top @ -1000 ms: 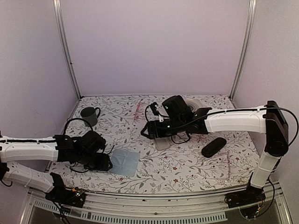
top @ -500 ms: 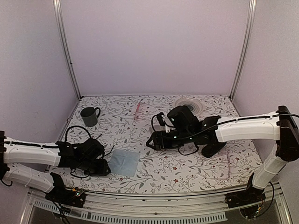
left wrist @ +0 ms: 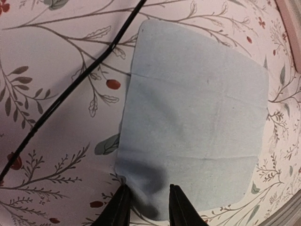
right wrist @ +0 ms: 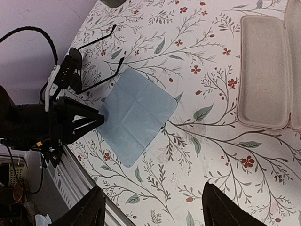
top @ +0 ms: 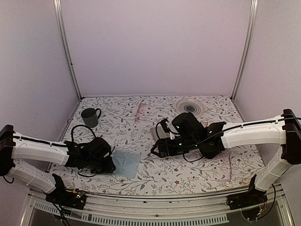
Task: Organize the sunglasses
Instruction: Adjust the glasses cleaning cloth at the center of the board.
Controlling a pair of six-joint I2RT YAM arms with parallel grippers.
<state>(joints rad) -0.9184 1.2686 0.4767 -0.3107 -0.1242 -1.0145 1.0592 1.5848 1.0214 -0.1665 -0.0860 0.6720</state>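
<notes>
Left arm stretched low. Left gripper (left wrist: 148,188) has fingers slightly apart, straddling the cloth's (left wrist: 197,117) near edge. Right gripper (right wrist: 153,188) is raised right of the cloth, fingers wide apart. Sunglasses (right wrist: 73,70) lie flat just off the cloth's left edge, temples unfolded and running roughly along that edge.

White arm links (top: 37,150), blk joints (top: 188,129), blk cables (right wrist: 30,28)

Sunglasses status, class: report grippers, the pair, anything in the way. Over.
Left gripper closing, straddling blue cloth edge. Right gripper open, empty, hovering. Sunglasses unfolded, ungrasped, beside left arm. Cloth lies between pair and open case.
</notes>
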